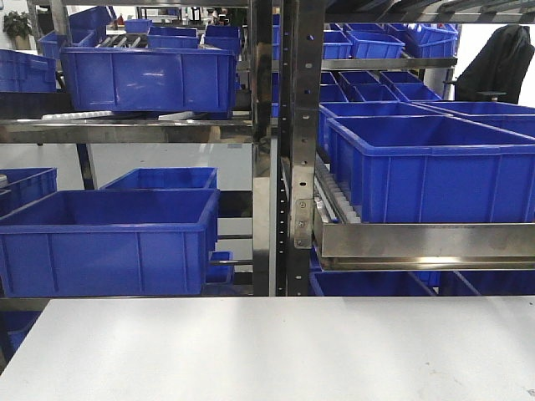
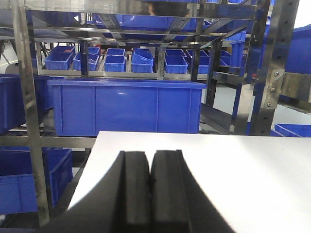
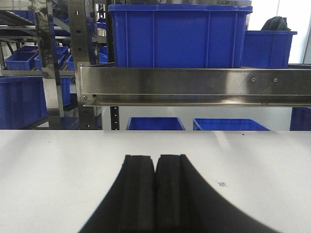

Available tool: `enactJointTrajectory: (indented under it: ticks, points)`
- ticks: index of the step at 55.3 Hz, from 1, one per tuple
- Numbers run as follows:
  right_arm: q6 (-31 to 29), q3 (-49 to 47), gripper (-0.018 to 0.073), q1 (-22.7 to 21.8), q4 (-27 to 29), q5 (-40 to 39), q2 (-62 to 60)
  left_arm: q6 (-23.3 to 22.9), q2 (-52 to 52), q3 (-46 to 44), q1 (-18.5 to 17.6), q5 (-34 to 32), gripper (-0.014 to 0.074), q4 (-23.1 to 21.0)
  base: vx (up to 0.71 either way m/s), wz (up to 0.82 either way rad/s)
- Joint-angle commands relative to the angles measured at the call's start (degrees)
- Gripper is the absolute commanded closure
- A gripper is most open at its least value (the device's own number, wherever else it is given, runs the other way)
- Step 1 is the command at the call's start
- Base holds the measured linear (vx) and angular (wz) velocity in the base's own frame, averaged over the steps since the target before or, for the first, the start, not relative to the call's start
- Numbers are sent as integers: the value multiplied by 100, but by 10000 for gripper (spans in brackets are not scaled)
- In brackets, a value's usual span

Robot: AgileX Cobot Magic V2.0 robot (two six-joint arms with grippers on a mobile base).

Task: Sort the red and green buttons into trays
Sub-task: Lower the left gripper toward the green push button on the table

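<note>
No buttons and no trays show in any view, so which way they lie, and which arm is nearer, cannot be told. The left gripper (image 2: 149, 162) and the right gripper (image 3: 155, 165) each hang low over the white table (image 1: 267, 351), jaws pressed together on nothing. Both face the blue crates (image 1: 109, 242) on the racks beyond its far edge.

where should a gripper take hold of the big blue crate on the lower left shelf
Probably the top rim of the blue crate, on the long wall facing the table, coming from above. The crate sits upright and open-topped, and that lip overhangs the ribbed wall, giving an edge to pinch.
</note>
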Motion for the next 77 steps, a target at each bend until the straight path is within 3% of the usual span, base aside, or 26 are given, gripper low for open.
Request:
enactJointTrajectory:
  ticks: [1,30,45,61,77]
  points:
    - [-11,75,566,-7,-78,-479,-52,-17,-27,-119,-1,-493,602,-57,0,0]
    - [-11,75,566,-7,-78,-479,-52,-17,-27,-119,-1,-500,602,-57,0,0]
    - [-11,75,566,-7,-79,-533,-52,-17,-27,-159,-1,-890,602,-57,0,0]
    - [-10,-7,566,-7,-74,-1473,-52,-134,-27,-181,-1,-1421,596,-57,0,0]
    - [10,-1499,564,-7,-73,-145,823,-226,582,-1225,-1,-1068,514,-57,0,0]
